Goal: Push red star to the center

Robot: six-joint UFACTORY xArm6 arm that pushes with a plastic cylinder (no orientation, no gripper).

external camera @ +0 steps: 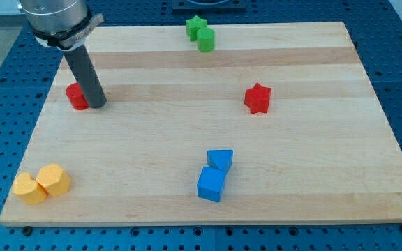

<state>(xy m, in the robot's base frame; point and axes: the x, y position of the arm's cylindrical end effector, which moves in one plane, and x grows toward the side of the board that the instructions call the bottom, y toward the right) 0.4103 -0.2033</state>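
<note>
The red star (257,98) lies on the wooden board (152,139), right of the middle. My tip (96,105) rests at the view's left, far from the star. It touches the right side of a second red block (76,97), whose shape the rod partly hides.
A green star (195,26) and a green cylinder (206,40) sit together at the view's top. A blue triangle (221,160) and a blue cube (211,184) sit together at the bottom centre. Two yellow blocks (42,184) lie at the bottom left corner.
</note>
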